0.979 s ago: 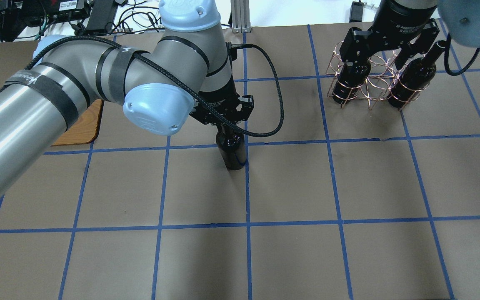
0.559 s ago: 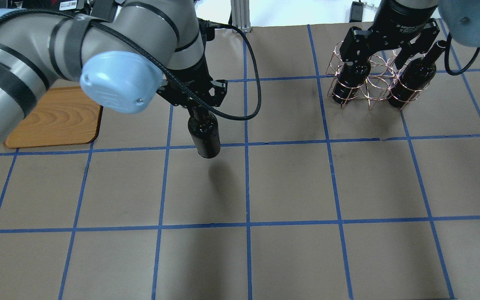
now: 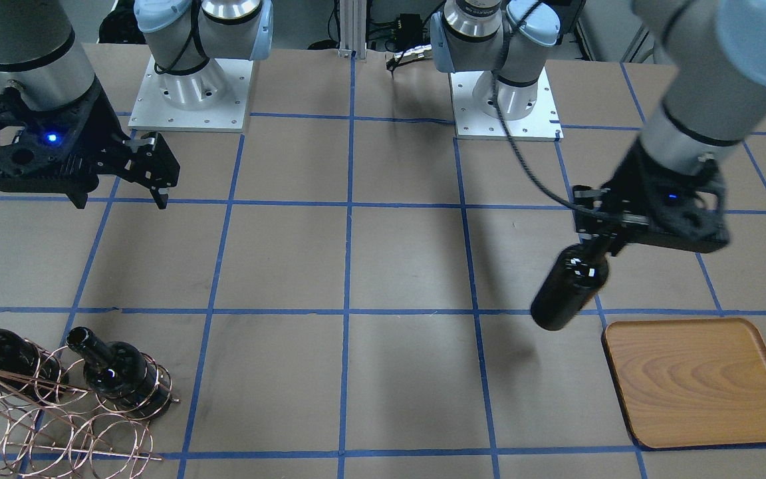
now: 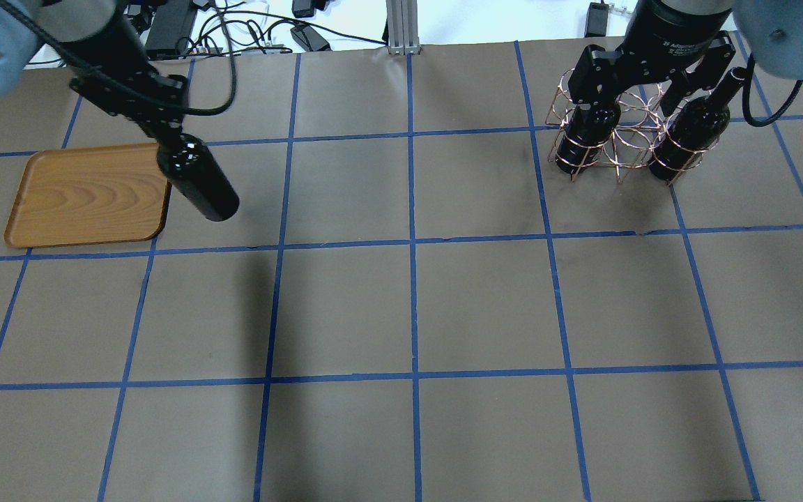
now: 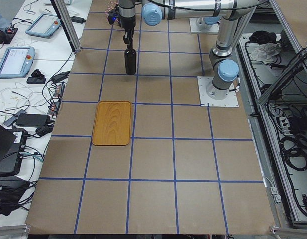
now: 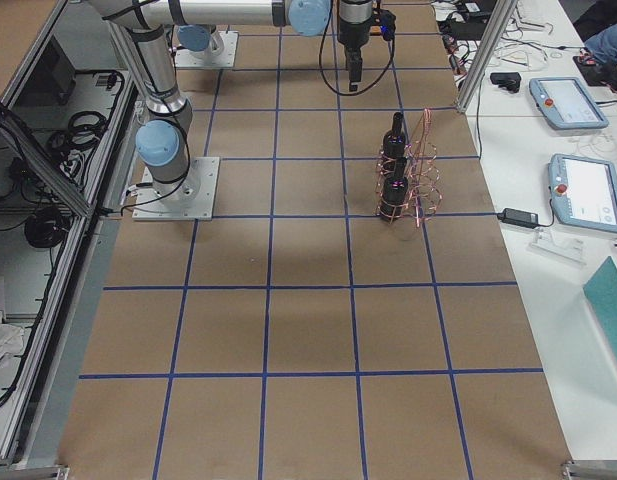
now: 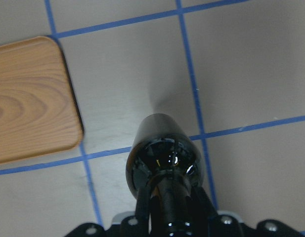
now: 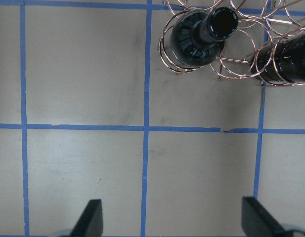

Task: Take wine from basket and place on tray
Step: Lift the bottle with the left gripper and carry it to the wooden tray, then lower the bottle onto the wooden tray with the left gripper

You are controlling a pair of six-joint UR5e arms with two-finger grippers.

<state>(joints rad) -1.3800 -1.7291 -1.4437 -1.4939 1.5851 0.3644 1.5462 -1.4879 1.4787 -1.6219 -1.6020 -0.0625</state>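
My left gripper [image 4: 164, 131] is shut on the neck of a black wine bottle [image 4: 199, 183]. The bottle hangs upright above the table, just beside the wooden tray [image 4: 81, 199]. The bottle [image 3: 568, 287] and the tray [image 3: 699, 386] also show in the front view, and the bottle [image 7: 164, 158] with the tray's corner [image 7: 28, 103] in the left wrist view. The copper wire basket [image 4: 617, 136] holds two more bottles [image 4: 585, 136] [image 4: 691, 132]. My right gripper [image 8: 172, 222] is open and empty, raised on the robot's side of the basket [image 8: 231, 61].
The brown table paper carries a blue tape grid [image 4: 412, 244]. Cables and power bricks [image 4: 248, 28] lie past the table's far edge. The two arm bases [image 3: 187, 93] [image 3: 506, 100] stand at the robot's side.
My left gripper has carried the bottle from the table's middle leftward to the tray's edge, lifted and still upright. The right arm has not moved.
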